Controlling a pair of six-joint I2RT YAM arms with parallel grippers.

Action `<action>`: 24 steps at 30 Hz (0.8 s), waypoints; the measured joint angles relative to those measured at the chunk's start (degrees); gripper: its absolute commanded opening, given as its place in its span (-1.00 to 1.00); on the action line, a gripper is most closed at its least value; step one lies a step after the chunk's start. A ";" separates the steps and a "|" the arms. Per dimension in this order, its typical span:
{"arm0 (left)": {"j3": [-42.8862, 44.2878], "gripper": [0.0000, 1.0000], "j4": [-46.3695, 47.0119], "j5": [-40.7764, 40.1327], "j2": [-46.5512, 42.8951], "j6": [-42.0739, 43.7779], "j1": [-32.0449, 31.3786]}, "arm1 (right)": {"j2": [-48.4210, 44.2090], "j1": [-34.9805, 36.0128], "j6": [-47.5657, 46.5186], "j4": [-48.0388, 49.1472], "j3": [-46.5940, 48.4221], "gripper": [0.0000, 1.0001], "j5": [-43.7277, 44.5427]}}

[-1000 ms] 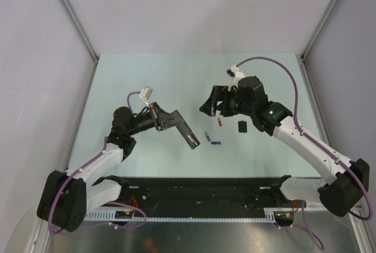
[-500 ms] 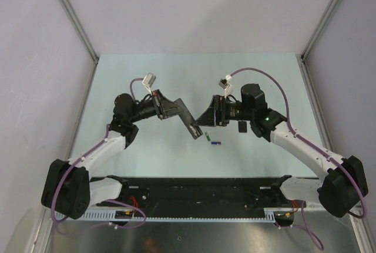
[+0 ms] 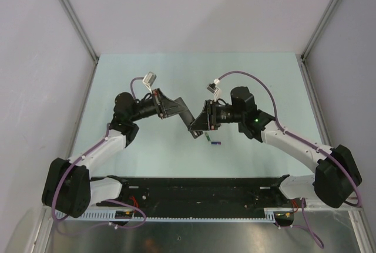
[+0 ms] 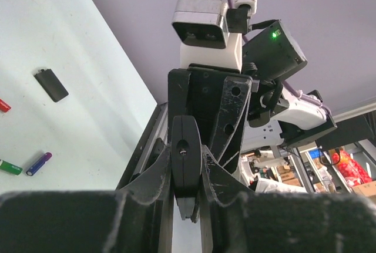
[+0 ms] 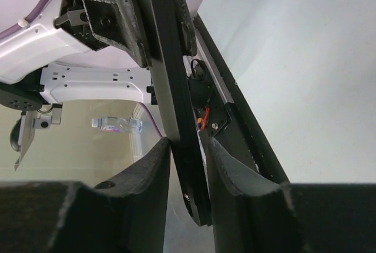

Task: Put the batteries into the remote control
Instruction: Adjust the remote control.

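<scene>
Left end effector (image 4: 187, 168) pinches the remote control; right end effector (image 5: 188, 147) is closing on it.

I have both arms bent inward, wrists meeting nose to nose. My left gripper (image 4: 187, 164) has its jaws clamped on the remote control (image 5: 176, 106). The right gripper (image 5: 189, 158) faces it, jaws closing on the remote's sides.

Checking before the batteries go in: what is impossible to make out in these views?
Remote recess: wrist views show only its edges; top view, too small.
Red battery: cut by left wrist view's edge; in top view under the right arm.
Right tool: whether it presses the remote, too close to tell in right wrist view.
</scene>
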 measured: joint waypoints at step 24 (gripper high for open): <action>-2.21 0.00 0.46 -9.05 -2.93 -2.93 -3.82 | -1.09 2.12 8.00 11.93 -4.61 -1.00 3.67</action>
